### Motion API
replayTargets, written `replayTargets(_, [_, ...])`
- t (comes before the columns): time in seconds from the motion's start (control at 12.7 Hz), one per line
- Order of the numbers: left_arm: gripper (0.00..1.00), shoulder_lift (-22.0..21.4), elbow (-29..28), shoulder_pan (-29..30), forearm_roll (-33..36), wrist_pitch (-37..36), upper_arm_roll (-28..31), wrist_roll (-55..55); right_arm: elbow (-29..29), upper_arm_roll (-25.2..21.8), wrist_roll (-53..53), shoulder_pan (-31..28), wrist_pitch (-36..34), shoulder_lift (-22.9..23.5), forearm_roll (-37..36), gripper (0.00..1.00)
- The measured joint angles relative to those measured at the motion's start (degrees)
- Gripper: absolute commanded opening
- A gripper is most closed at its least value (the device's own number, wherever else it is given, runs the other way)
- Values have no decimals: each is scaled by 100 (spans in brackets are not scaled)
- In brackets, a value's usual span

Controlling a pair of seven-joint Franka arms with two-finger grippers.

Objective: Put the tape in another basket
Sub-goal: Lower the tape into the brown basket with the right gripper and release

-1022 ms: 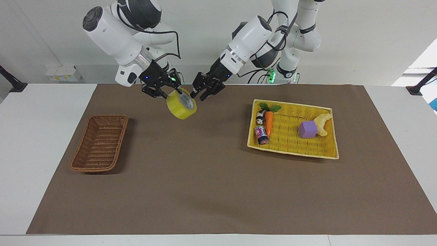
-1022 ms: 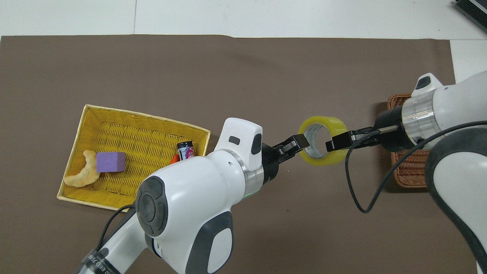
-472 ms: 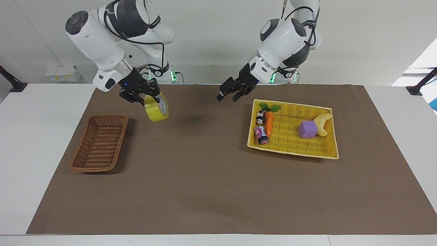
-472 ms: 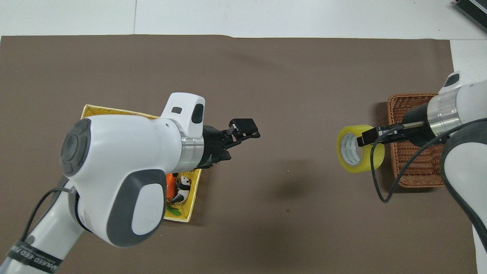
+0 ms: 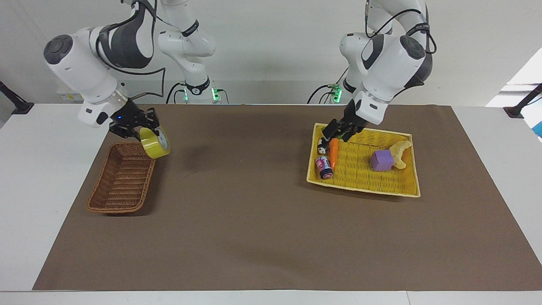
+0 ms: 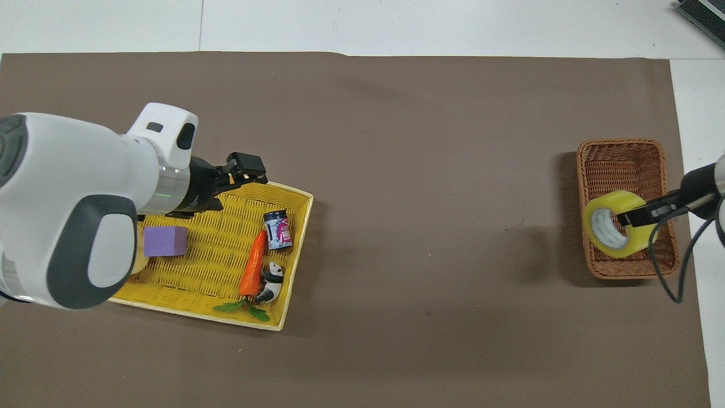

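The counter (image 5: 25,178) is white, covered over most of its area by a brown mat (image 5: 254,220). A plain pale wall stands at the robots' end of the room.

The wicker basket (image 5: 123,178) lies toward the right arm's end of the counter. The yellow tray (image 5: 400,188) lies toward the left arm's end and contains a purple cube (image 5: 382,161), a toy carrot (image 5: 333,151), a small can (image 5: 324,167), a panda figure (image 5: 322,146) and a pale curved snack (image 5: 400,151).

The right pincer (image 5: 136,130) is closed on the tape (image 5: 155,143), gripping through the roll's wall, and holds it in the air above the basket end nearer the robots. The tape is not resting in the basket.

The left pincer (image 5: 333,131) hangs over the tray edge farthest from the robots, beyond the small can. Its fingers are wide open and hold nothing.

Compared with half a second earlier: the right pincer has carried the tape from over bare mat to over the basket. The left pincer has retreated from over the mat to over the tray.
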Motion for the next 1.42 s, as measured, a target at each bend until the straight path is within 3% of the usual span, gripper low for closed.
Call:
replayTargets(0.24, [100, 8, 125, 877, 157, -610, 13, 1312, -18, -10, -818, -555, 467, 398, -244, 0])
replayTargets(0.39, [100, 7, 261, 1267, 685, -942, 19, 1921, -24, -5, -798, -609, 469, 463, -223, 0])
replayTargets(0.55, [100, 4, 442, 1459, 1205, -1254, 21, 2434, -63, -1, -689, -700, 451, 550, 168, 0])
replayTargets(0.94, [100, -241, 674, 1682, 1334, -1938, 115, 2729, -171, -3, -688, -1121, 375, 923, 951, 0])
replayTargets(1.1, [100, -476, 593, 1682, 1336, -2098, 107, 2697, -161, -4, -688, -1175, 391, 1001, 1097, 95])
replayTargets(1.18, [100, -549, 548, 1682, 1336, -2117, 102, 2683, -161, -1, -685, -1193, 397, 1017, 1114, 100])
replayTargets(1.42, [100, -576, 515, 1682, 1336, -2131, 94, 2668, -143, -1, -684, -1284, 538, 1200, 1268, 100])
